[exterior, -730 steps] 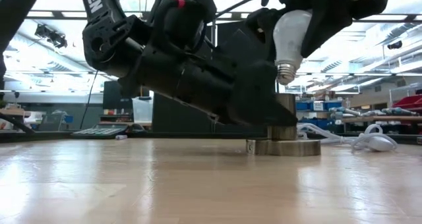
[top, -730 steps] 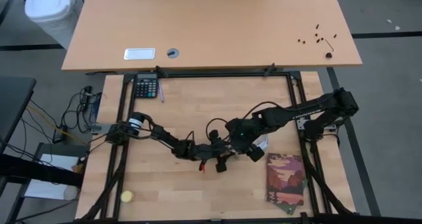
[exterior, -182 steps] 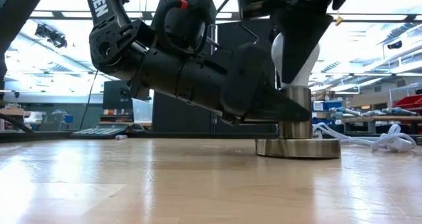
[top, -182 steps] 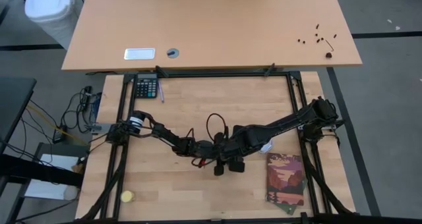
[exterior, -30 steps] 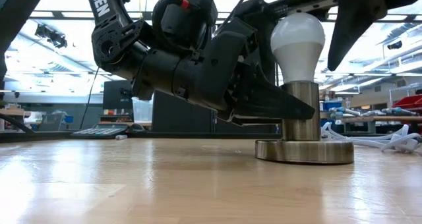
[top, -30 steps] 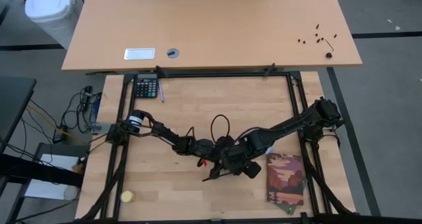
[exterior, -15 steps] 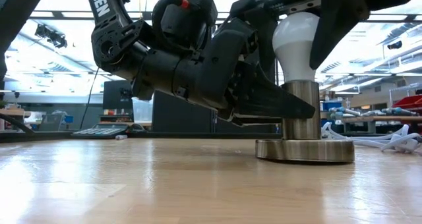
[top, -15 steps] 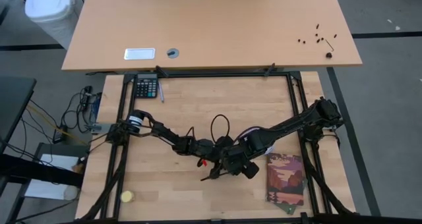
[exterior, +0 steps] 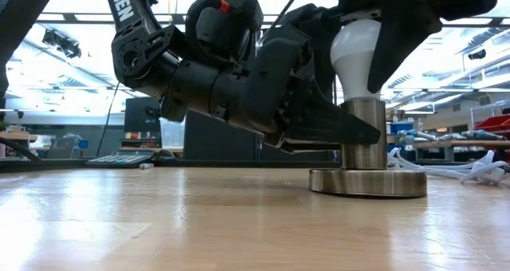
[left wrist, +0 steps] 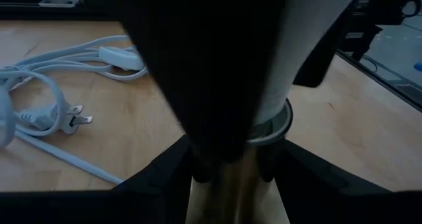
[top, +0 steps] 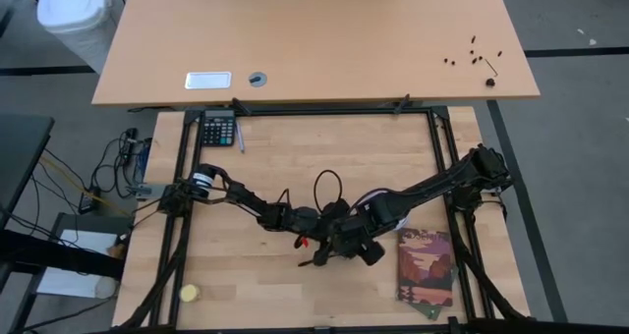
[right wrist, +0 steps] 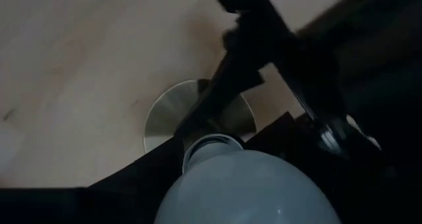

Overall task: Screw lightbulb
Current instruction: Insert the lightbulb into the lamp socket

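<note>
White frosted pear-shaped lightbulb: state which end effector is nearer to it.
Right. The right end effector clasps the white frosted pear-shaped lightbulb from above. The left end effector sits just below it, clamped on the upright stem of the round metal socket.

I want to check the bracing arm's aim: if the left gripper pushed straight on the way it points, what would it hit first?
Most likely the brass socket post: in the low view the left gripper points level at it, its tips already around or against it, under the lightbulb. Whether they touch is unclear.
</note>
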`<state>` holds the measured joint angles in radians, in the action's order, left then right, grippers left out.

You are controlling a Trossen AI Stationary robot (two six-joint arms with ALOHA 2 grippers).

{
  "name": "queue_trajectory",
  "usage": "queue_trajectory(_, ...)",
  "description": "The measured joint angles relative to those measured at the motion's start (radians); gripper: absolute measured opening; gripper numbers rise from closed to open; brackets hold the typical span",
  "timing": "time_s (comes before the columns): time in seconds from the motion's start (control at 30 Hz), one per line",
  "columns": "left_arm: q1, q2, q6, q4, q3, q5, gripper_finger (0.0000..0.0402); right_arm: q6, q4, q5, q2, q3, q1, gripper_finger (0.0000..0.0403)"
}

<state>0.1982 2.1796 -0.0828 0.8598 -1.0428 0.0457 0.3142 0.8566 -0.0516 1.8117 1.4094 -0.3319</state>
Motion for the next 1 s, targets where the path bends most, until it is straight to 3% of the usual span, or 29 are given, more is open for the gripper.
queue_trajectory(0.23,0.002,0.0,-0.015,0.0,0.0,-0.121,0.0188,-0.218,0.003,-0.028,0.002,-0.002,0.009,0.0262)
queue_trajectory(0.53,0.012,0.001,-0.088,0.012,0.0,-0.246,0.0188,-0.555,0.02,-0.168,0.004,-0.004,0.009,0.0264)
queue_trajectory(1.0,0.026,0.004,-0.141,0.055,0.002,-0.314,0.0188,-1.063,0.064,-0.247,0.004,-0.003,0.015,0.0266)
